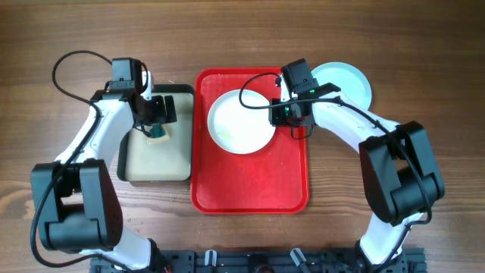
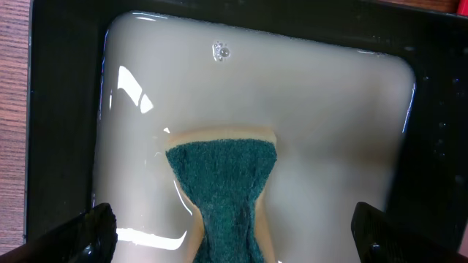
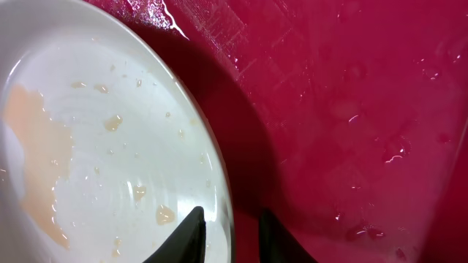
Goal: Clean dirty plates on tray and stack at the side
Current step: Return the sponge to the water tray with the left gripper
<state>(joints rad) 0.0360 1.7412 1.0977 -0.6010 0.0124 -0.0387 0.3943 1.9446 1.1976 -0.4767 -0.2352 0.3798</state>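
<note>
Can see only part of the pale blue plate on the table, just past the far right corner of the red tray and partly behind the right arm; cannot tell whether single or stacked. Can make out only the tips of the right gripper. Can see only the upper part of the sponge, green side up, in the black-rimmed tray of beige liquid.

Reaching in with the right arm from the right, elbow bent, wrist down over the red tray. Holding the left gripper spread wide above the sponge.

With right jaws narrow, astride the right rim of the white plate, one fingertip over the plate, the other over the tray; cannot tell whether pinching. Finding the white plate, smeared yellowish, on the tray's far half.
</note>
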